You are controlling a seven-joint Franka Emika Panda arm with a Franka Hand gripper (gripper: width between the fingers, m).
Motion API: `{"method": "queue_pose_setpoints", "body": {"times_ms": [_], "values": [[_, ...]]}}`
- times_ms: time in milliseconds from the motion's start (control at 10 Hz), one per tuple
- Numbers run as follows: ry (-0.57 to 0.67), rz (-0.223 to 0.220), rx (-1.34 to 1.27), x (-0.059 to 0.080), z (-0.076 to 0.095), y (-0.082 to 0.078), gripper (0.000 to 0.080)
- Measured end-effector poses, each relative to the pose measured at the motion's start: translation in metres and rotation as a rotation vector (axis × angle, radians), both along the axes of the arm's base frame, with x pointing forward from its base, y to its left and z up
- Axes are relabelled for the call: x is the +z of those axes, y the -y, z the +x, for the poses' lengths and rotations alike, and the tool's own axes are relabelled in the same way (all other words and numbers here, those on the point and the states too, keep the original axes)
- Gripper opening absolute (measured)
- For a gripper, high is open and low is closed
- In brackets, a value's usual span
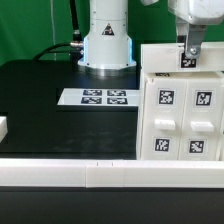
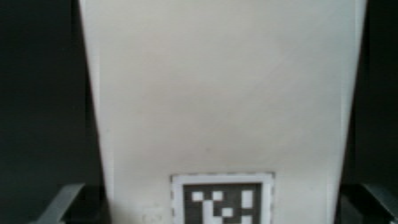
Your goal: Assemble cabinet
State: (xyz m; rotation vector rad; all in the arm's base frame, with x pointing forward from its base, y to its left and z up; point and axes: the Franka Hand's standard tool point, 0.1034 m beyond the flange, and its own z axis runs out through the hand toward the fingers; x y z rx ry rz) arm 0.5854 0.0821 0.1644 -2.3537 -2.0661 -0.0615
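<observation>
Exterior view: fingers [image 1: 191, 42] straddle the cabinet [image 1: 180, 115] top; pinching or not, cannot tell. A loose hold could tip it.

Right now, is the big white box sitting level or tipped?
Level, it seems: the cabinet shows straight vertical edges and a flat top, under the gripper; its base is out of sight.
</observation>
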Motion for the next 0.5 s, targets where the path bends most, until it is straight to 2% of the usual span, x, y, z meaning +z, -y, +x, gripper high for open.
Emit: {"method": "queue_pose_setpoints", "body": {"times_ms": [300,500], "values": [[-0.009,0.007,-0.261,-0.0003,-0.0001,0.0,0.0554],[-0.009,0.017,-0.527,-0.0009,-0.0002,-0.0002,0.0554]]}}
